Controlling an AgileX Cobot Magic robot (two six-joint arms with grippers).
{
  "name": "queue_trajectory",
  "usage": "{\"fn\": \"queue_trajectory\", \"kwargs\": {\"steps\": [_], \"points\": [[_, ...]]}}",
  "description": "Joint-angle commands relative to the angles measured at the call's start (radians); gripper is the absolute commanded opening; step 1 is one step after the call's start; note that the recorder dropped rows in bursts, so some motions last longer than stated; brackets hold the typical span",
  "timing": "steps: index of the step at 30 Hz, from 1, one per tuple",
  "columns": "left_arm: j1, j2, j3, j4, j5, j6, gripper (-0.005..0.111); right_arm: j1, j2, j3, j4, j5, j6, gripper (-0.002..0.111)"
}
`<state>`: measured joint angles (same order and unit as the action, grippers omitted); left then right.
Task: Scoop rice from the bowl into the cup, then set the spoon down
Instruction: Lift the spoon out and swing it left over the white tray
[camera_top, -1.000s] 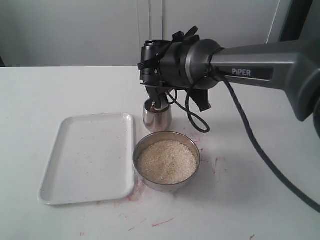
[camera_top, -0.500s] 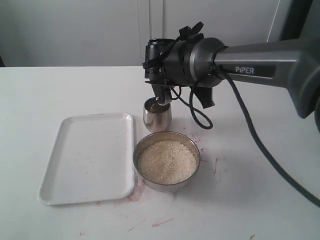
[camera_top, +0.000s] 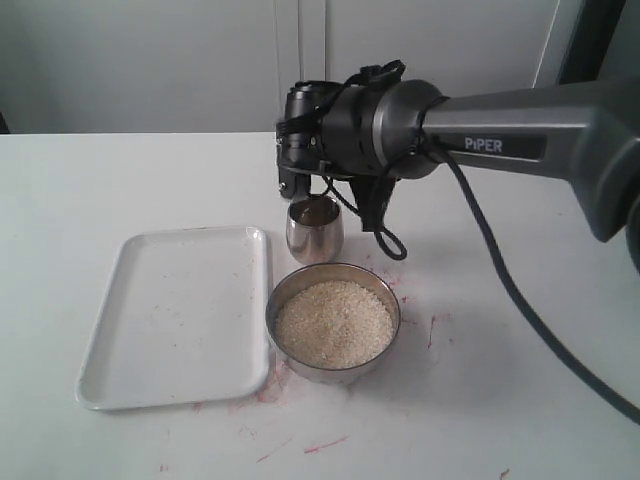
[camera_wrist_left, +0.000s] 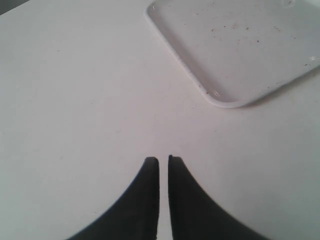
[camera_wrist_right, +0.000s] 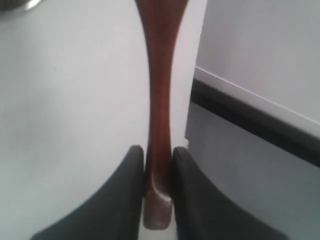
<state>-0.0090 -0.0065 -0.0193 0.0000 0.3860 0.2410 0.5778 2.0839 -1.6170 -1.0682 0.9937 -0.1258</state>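
The right gripper has rolled with the spoon above the cup; its cable loop has swung left.

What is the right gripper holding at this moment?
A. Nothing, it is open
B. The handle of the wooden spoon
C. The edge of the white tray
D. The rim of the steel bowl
B: in the right wrist view the right gripper has its jaws pressed against both sides of the spoon, pinching the slender reddish-brown handle near its end.
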Motion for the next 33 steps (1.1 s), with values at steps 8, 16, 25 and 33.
{"fn": "queue_trajectory", "kwargs": {"steps": [8, 16, 25, 33], "points": [[-0.004, 0.007, 0.009, 0.000, 0.041, -0.006, 0.014, -0.003, -0.183, 0.002, 0.474, -0.248, 0.230, 0.000], [-0.004, 0.007, 0.009, 0.000, 0.041, -0.006, 0.014, -0.003, -0.302, 0.002, 0.974, -0.291, 0.234, 0.000], [-0.004, 0.007, 0.009, 0.000, 0.041, -0.006, 0.014, -0.003, -0.344, 0.002, 1.516, -0.238, 0.234, 0.000], [-0.004, 0.007, 0.009, 0.000, 0.041, -0.006, 0.014, 0.066, -0.350, 0.002, 1.823, -0.242, 0.198, 0.000]]}}
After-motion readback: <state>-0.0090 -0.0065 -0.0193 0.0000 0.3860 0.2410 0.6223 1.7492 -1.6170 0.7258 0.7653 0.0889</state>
